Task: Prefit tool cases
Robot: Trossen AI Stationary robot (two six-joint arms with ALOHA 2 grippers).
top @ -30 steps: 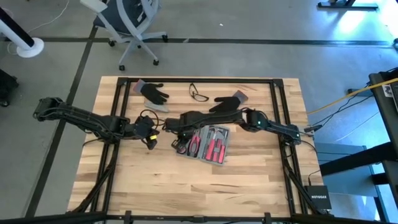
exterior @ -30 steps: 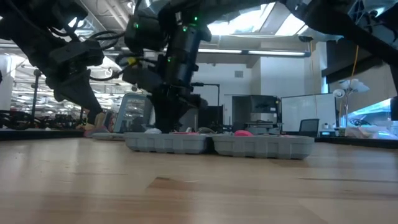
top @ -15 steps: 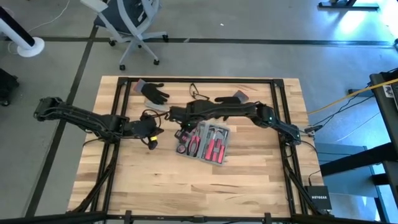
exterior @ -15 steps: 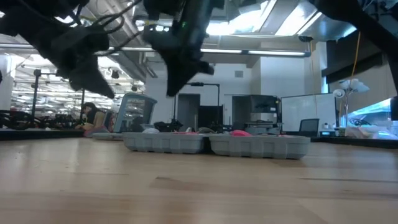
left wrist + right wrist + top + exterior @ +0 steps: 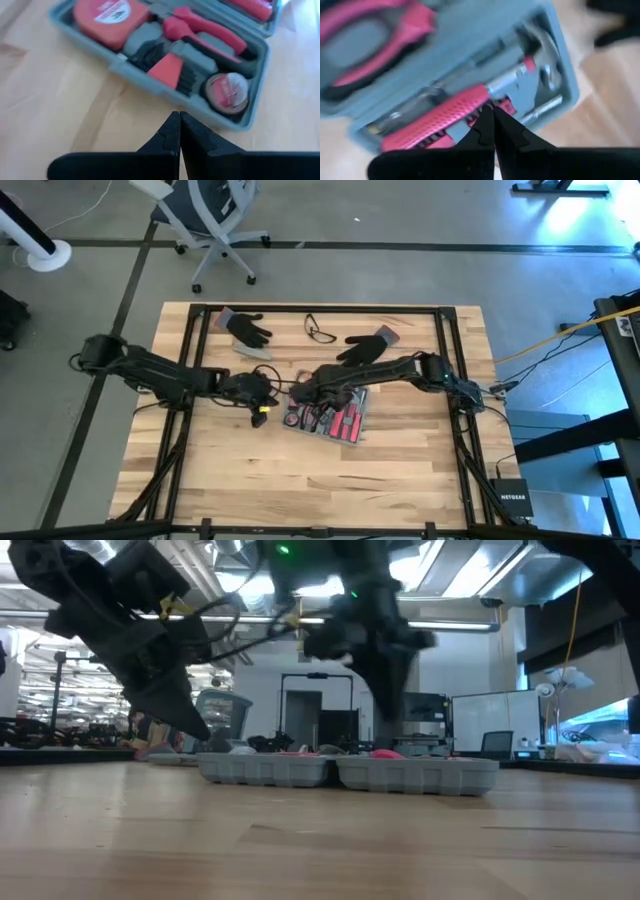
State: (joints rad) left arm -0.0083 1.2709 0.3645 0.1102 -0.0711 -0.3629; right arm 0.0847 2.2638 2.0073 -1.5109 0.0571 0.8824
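The blue-grey tool case [image 5: 338, 418] lies open and flat on the wooden table, mid-table, with red and pink-handled tools in its recesses. My left gripper [image 5: 262, 410] is shut, slanting down just off the case's left end [image 5: 150, 85], fingertips [image 5: 179, 122] above bare wood. My right gripper [image 5: 303, 392] is shut and points down, hovering over the case's right half. In the low view the right gripper [image 5: 386, 718] hangs clear above the case [image 5: 350, 772]. In its wrist view the shut tips [image 5: 490, 114] are over a pink handle [image 5: 440, 117].
Two black gloves [image 5: 248, 328] [image 5: 365, 346] and a pair of glasses [image 5: 320, 331] lie along the far edge. A small grey bar [image 5: 256, 351] sits near the left glove. Bare wood stretches between the case and the near edge.
My right gripper has risen from the case's left end, turned about, and now hangs above the case, shut throughout. My left gripper has moved toward the case's left end and dipped lower, staying shut.
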